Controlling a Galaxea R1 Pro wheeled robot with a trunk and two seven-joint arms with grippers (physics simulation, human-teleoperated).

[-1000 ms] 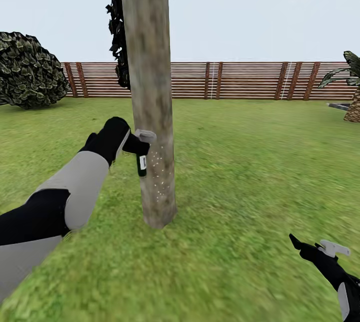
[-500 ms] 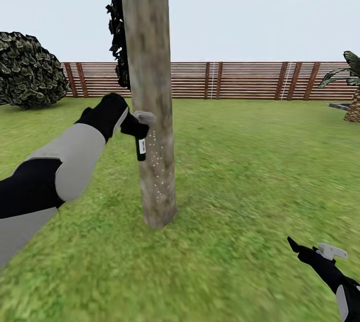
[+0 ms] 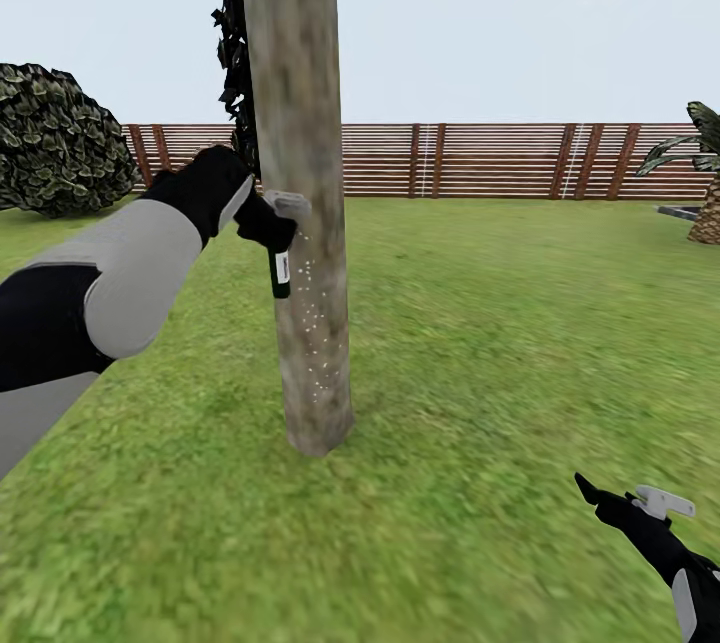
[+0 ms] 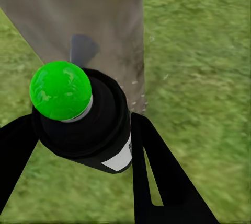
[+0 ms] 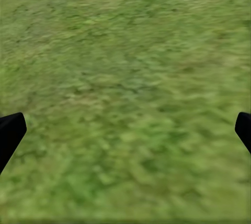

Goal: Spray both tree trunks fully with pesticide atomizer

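A thick grey-brown tree trunk [image 3: 295, 153] rises from the grass lawn [image 3: 470, 343] right in front of me. My left gripper [image 3: 265, 228] is shut on the dark pesticide atomizer [image 3: 281, 273], held at about mid-height against the trunk's left side with its round green top close to the bark. White specks [image 3: 315, 323] dot the trunk below the nozzle. In the left wrist view the atomizer [image 4: 99, 130] sits between the black fingers [image 4: 157, 177], close to the trunk [image 4: 94, 15]. My right gripper [image 3: 612, 500] hangs open and empty low over the grass [image 5: 125, 78].
A brown slatted fence [image 3: 480, 160] closes the lawn at the back. A round dark bush [image 3: 60, 138] stands at the left, and a palm-like plant [image 3: 705, 178] at the right edge. Dark foliage [image 3: 235, 53] hangs behind the trunk.
My left arm has lifted the atomizer up along the trunk, and the white specks now reach higher. The right arm has barely shifted.
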